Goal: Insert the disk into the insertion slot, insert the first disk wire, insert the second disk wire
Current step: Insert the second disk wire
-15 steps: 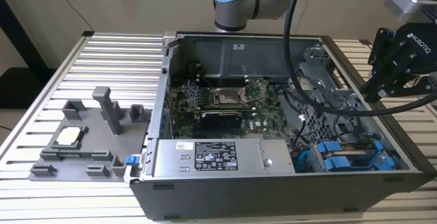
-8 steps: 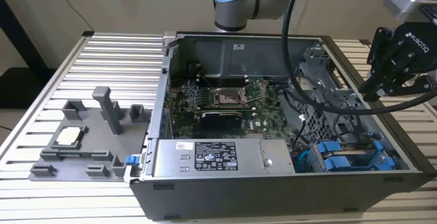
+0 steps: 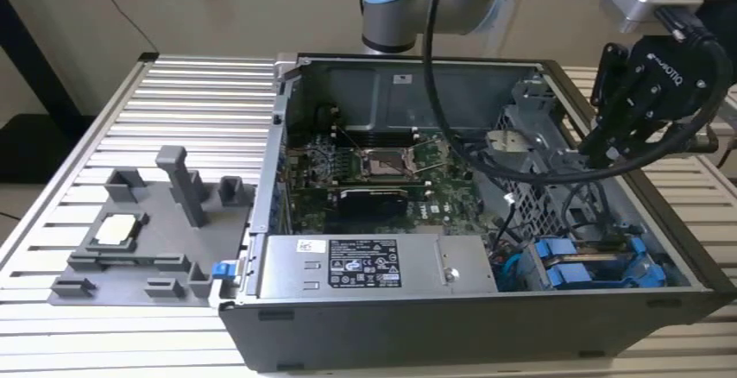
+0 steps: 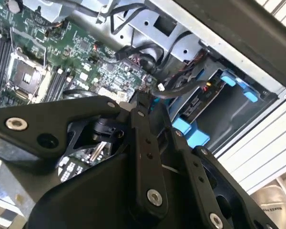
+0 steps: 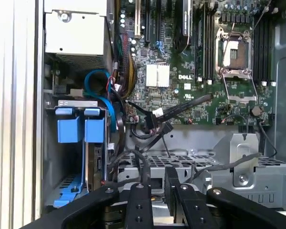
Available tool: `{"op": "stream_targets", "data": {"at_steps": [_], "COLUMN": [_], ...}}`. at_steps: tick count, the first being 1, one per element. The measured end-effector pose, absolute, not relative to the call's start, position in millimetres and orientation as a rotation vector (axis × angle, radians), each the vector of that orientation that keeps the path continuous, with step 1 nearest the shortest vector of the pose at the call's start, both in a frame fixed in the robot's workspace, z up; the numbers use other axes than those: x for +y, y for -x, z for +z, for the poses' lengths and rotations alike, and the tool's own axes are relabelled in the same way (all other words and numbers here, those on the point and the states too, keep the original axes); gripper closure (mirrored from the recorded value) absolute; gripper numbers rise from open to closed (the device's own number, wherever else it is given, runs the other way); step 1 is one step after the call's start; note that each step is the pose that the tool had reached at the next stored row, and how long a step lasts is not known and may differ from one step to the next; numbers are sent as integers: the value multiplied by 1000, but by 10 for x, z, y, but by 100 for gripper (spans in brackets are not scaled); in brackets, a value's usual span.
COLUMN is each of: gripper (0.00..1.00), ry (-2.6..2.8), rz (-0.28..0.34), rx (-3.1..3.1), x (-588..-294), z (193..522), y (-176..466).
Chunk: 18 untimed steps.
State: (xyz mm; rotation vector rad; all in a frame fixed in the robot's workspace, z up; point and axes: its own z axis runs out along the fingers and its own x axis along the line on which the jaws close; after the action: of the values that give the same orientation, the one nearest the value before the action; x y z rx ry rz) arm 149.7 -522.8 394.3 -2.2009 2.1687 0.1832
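My black gripper (image 3: 601,155) hangs over the grey perforated drive cage (image 3: 541,192) at the exterior view's right, fingers (image 4: 139,107) slightly open with nothing seen between them. Below it, at the case's front corner, two blue-framed drives (image 3: 582,266) sit side by side in the cage's bays (image 5: 78,162); I cannot tell which one is the disk. A blue wire (image 5: 99,80) loops down to the blue frames (image 5: 81,130). A loose black wire (image 5: 181,107) with a connector at its end (image 4: 160,87) lies over the green motherboard, near my fingertips.
The open computer case (image 3: 461,343) stands on a slatted metal table (image 3: 196,93). A silver power-supply box with a white label (image 3: 362,266) sits beside the drives. A grey fixture with posts (image 3: 150,231) is on the exterior view's left. Black cables (image 3: 519,171) cross the cage.
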Motion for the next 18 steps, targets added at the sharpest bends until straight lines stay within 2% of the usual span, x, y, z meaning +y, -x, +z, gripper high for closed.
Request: {"op": "stream_targets", "data": {"at_steps": [10, 18], "gripper": [73, 73], "ry": [2169, 2208], "rz": [94, 10], "rx": [2127, 2132], "x": [-5198, -5158], "z": [3920, 3900], "y": [-1056, -967]}}
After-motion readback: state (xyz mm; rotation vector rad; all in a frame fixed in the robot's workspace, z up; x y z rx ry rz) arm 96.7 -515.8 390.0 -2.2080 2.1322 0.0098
